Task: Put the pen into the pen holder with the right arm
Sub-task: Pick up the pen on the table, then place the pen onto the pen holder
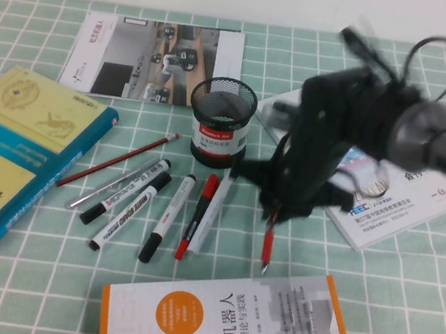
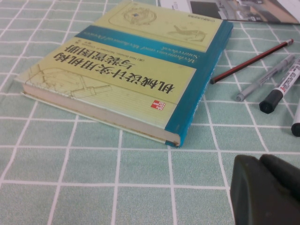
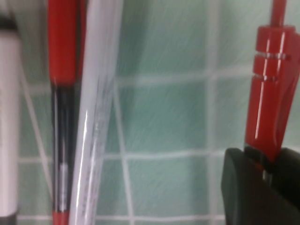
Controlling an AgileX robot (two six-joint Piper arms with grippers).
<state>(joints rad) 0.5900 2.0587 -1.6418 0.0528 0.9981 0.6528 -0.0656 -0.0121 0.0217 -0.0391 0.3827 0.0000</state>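
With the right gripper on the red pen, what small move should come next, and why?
Probably lift the pen higher: the right gripper has its jaws shut on its upper end, and its tip hangs below the rim of the pen holder, which stands to its left. The left gripper rests near the yellow book.

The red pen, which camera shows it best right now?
The right wrist view: the pen is close up at the right of the frame, pinched by the right gripper. The high view shows its lower part hanging below the blurred arm, right of the pen holder. The left wrist view shows mainly the yellow book, not the red pen.
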